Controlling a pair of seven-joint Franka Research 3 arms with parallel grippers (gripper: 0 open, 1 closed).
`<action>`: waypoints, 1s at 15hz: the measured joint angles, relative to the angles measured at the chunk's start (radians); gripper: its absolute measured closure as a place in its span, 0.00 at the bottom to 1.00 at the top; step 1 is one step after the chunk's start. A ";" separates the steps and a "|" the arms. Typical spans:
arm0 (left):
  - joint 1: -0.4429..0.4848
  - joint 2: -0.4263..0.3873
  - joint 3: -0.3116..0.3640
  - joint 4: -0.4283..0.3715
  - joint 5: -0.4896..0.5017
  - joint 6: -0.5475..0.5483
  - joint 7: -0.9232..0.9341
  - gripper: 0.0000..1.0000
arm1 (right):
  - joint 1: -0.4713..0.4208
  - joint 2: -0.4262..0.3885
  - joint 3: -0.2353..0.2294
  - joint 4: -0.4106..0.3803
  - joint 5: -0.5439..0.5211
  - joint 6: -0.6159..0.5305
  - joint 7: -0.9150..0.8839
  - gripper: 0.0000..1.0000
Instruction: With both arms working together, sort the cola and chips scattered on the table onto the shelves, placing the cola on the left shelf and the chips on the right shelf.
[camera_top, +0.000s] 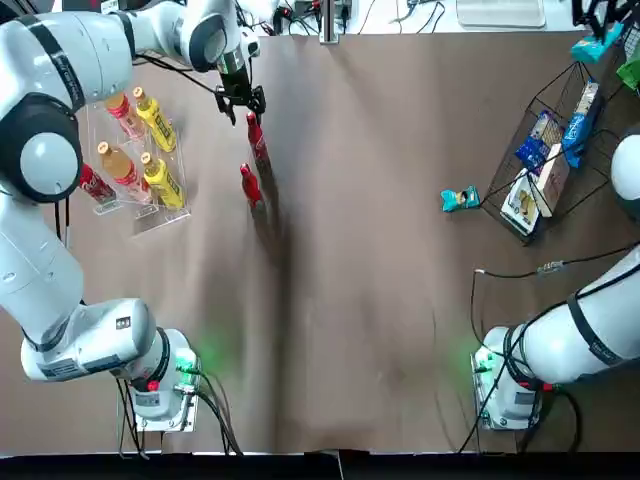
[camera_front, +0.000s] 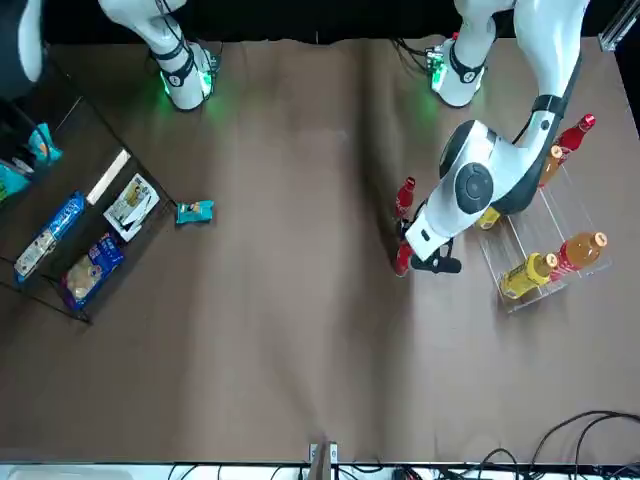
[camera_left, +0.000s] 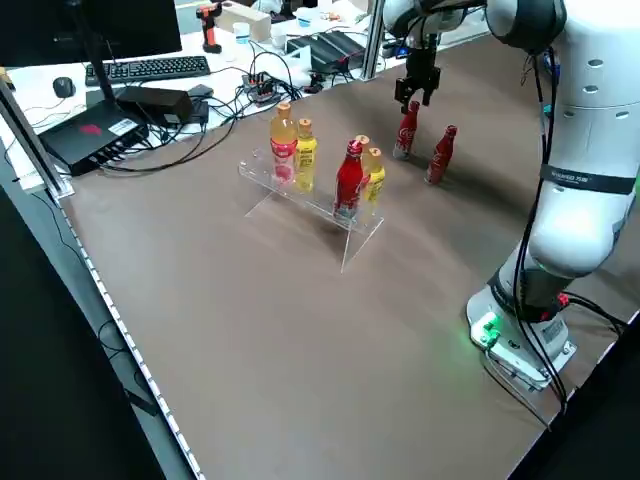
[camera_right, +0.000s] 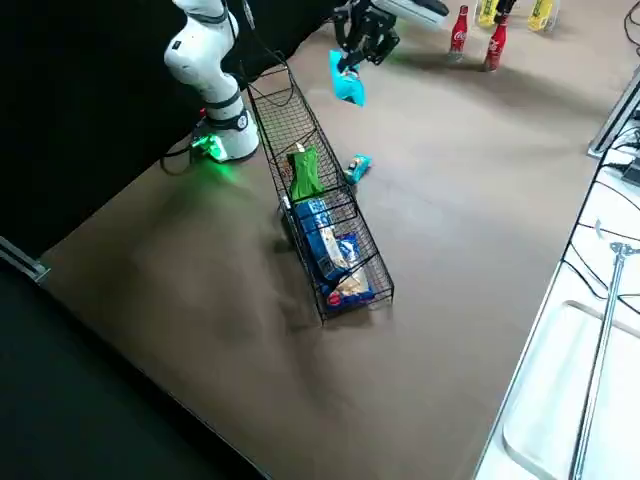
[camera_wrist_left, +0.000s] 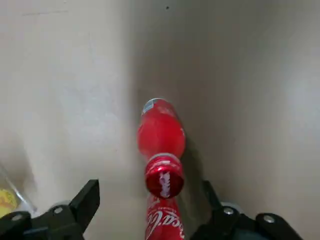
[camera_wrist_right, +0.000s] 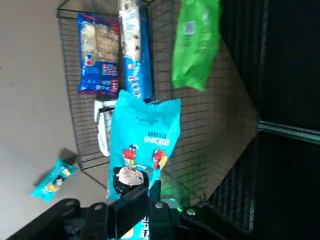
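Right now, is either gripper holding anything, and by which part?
The right gripper pinches a teal-blue chip packet near one end. The left gripper holds nothing; its fingers are apart around a cola bottle.

My left arm is reaching out from its base and bending over at the wrist, my left gripper pointing down with its fingers spread apart. My right arm is stretching out on its own side, my right gripper holding its fingers nearly together.
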 joint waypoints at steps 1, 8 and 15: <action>-0.005 0.015 0.000 0.002 0.006 0.026 -0.024 0.12 | -0.023 -0.009 -0.013 -0.001 -0.010 -0.012 -0.062 0.96; -0.017 0.032 0.000 0.011 0.007 0.034 -0.049 0.41 | -0.055 -0.008 -0.034 -0.040 -0.114 -0.021 -0.187 0.96; -0.017 0.032 0.001 0.015 0.007 0.034 -0.050 0.62 | -0.075 0.031 -0.034 -0.093 -0.127 0.018 -0.197 0.96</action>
